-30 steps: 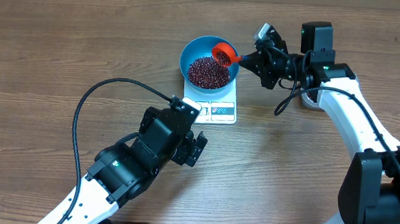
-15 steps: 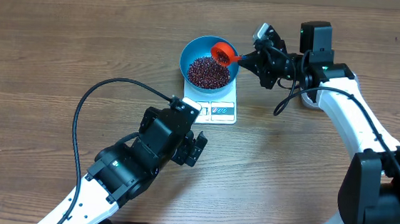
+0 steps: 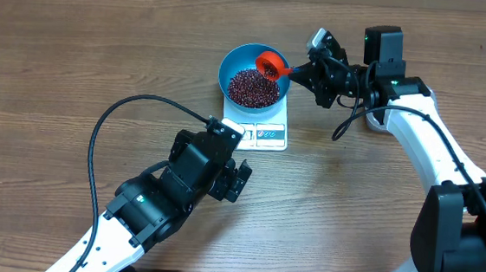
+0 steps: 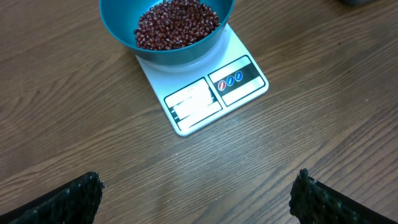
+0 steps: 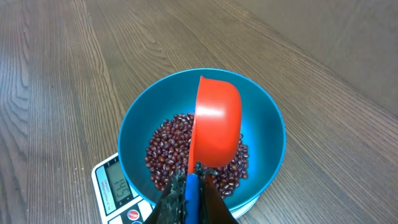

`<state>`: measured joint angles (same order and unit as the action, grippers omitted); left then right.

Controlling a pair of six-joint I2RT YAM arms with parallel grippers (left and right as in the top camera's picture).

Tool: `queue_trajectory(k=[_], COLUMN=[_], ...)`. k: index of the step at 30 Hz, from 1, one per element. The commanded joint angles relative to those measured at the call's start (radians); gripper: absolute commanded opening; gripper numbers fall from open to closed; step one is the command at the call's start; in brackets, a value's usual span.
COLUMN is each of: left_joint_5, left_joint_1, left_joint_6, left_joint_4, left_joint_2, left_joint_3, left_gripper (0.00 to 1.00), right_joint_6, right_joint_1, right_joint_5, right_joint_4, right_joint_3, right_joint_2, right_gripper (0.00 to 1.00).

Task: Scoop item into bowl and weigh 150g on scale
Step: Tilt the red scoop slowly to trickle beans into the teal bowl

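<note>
1. Nothing has moved; right gripper (image 5: 189,186), clamped on scoop (image 5: 217,121) handle, holds it tipped over bowl (image 5: 134,134).
2. Beans (image 4: 177,22) sit in bowl on scale (image 4: 211,99), near far edge of tabletop (image 3: 58,52); pour seems spent; left gripper (image 4: 199,196) gapes empty.

The left arm (image 3: 146,205) extends from the near-left side, and the left gripper (image 3: 238,181) at its end is held with both jaws spread to full width, one finger (image 4: 71,200) on each side of the claw centreline. The right arm (image 3: 425,137) bends at the elbow and runs leftward. The right gripper (image 3: 311,72) is clamped fully closed on the handle of a red scoop (image 3: 271,65), whose cup projects straight ahead of the fingertips.
</note>
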<state>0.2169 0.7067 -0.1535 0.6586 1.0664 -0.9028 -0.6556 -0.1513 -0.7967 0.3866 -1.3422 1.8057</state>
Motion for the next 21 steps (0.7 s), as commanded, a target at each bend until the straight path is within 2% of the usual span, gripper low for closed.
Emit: queue_trajectory(k=[1, 21], left_joint_5=[-0.005, -0.005], left_joint_1=[0.0, 0.0], left_joint_6=[0.011, 0.011], left_joint_4=[-0.001, -0.001], left_joint_2=[0.007, 0.007], left_joint_3=[0.005, 0.005], left_gripper=[0.99, 0.99], right_joint_6=[-0.008, -0.008], right_joint_1=[-0.005, -0.005], right_joint_5=[-0.008, -0.008], right_joint_4=[-0.002, 0.005], right_joint_3=[-0.005, -0.005], right_joint_2=[0.005, 0.005], right_gripper=[0.04, 0.04])
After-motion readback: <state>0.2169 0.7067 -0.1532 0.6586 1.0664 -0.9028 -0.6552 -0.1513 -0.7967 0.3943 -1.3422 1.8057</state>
